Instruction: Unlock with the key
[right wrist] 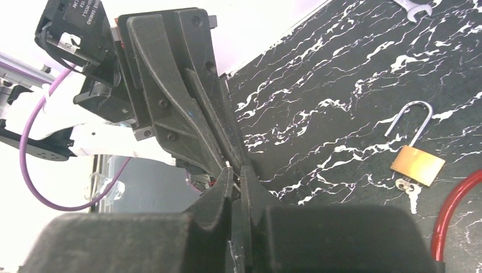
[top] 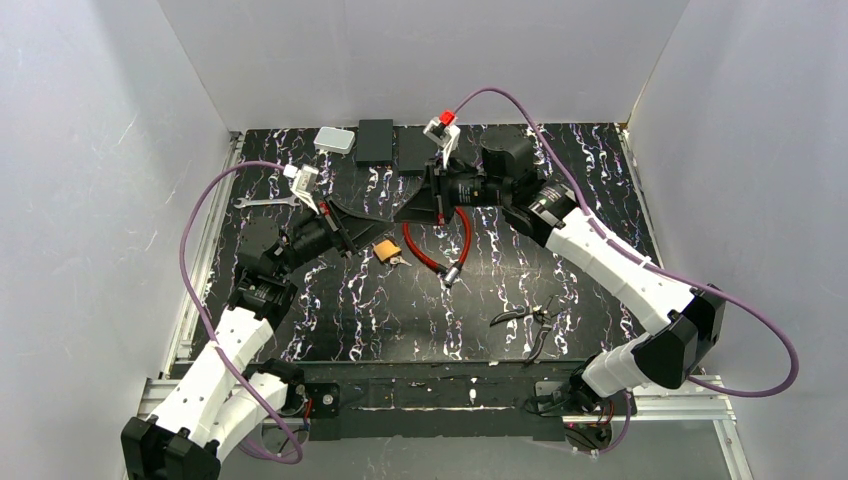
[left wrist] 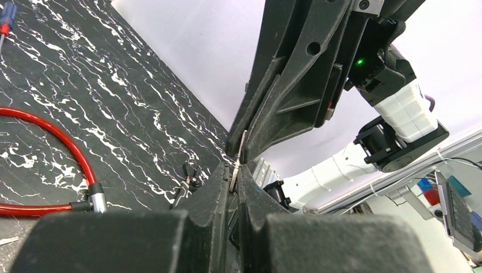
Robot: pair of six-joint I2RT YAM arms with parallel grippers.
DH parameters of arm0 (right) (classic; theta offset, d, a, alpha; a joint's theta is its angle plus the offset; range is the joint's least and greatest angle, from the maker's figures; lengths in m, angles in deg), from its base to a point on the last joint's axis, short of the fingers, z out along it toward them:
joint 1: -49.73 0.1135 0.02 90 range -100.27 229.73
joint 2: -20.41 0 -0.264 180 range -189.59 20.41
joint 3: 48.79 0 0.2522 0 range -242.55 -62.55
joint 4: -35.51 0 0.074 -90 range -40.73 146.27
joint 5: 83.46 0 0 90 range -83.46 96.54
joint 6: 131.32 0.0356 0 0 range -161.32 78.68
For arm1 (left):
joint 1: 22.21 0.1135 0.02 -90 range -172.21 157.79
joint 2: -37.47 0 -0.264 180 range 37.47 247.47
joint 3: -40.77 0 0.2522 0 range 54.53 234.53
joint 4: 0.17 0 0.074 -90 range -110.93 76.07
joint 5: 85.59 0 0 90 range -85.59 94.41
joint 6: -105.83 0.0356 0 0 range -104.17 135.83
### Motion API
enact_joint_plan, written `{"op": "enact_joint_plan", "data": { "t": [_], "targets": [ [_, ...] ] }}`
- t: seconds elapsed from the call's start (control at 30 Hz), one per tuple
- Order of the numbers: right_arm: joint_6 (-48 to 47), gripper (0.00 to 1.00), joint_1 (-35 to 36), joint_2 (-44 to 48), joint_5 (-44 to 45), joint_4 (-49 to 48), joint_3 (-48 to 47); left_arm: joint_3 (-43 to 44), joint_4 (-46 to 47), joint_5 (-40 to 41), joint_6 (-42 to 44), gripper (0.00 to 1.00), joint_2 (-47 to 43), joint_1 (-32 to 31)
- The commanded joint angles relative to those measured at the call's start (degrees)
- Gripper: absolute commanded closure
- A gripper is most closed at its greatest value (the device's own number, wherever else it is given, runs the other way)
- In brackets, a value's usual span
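My left gripper [top: 380,217] and right gripper [top: 400,215] meet tip to tip above the table's middle. Both are shut on one thin flat metal piece [left wrist: 237,162], apparently a key seen edge-on. In the left wrist view my left gripper [left wrist: 235,172] is below and the right gripper [left wrist: 243,147] above. In the right wrist view only a glint of that piece [right wrist: 228,165] shows at the right gripper [right wrist: 236,170]. A brass padlock [right wrist: 416,163] lies on the table with its shackle swung open and a small key [right wrist: 411,192] at its base. The padlock also shows in the top view [top: 385,249].
A red cable loop [top: 440,250] with a metal end lies right of the padlock. Pliers [top: 530,320] lie near front right, a wrench [top: 265,202] at the left, black boxes [top: 375,140] and a pale box [top: 334,140] at the back. A screwdriver [left wrist: 7,20] lies further off.
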Motion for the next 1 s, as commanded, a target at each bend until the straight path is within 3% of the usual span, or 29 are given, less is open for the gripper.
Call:
{"op": "enact_joint_plan", "data": {
  "t": [0.0, 0.07, 0.1, 0.23, 0.33, 0.5, 0.6, 0.8, 0.97],
  "targets": [
    [0.4, 0.75, -0.1, -0.4, 4.8, -3.0, -3.4, 0.2, 0.9, 0.2, 1.0, 1.0, -0.9, -0.3],
    [1.3, 0.49, -0.6, -0.1, 7.8, -2.2, -3.2, -0.2, 0.9, 1.5, 1.2, 1.0, -1.7, -0.2],
    [1.8, 0.41, -0.8, 0.1, 9.5, -1.7, -3.1, -0.4, 0.9, 2.0, 1.2, 1.0, -2.0, -0.2],
    [2.5, 0.27, -1.5, 1.7, 17.5, 0.8, -2.4, -0.8, 0.5, 2.9, 1.8, 1.0, -2.8, -0.2],
    [0.7, 0.23, -1.8, 2.2, 24.8, 5.0, -2.3, -0.6, -0.9, 3.6, 3.1, 1.0, -3.2, -0.2],
    [-1.5, 0.23, -2.0, -0.4, 44.3, 20.1, -6.3, 1.1, -7.1, 6.3, 8.1, 1.0, -4.7, -0.1],
    [-1.6, 0.23, -2.0, -2.2, 49.7, 25.6, -6.4, 3.3, -12.6, 7.1, 12.4, 1.0, -5.1, -0.1],
    [1.5, 0.25, -2.0, -8.6, 48.5, 33.0, -4.5, 6.3, -21.8, 8.0, 18.7, 1.0, -5.5, -0.1],
    [-4.5, 0.3, -1.8, -14.4, 37.9, 29.4, -3.0, 8.0, -29.9, 9.4, 22.7, 1.0, -7.5, -0.1]
  ]
}}
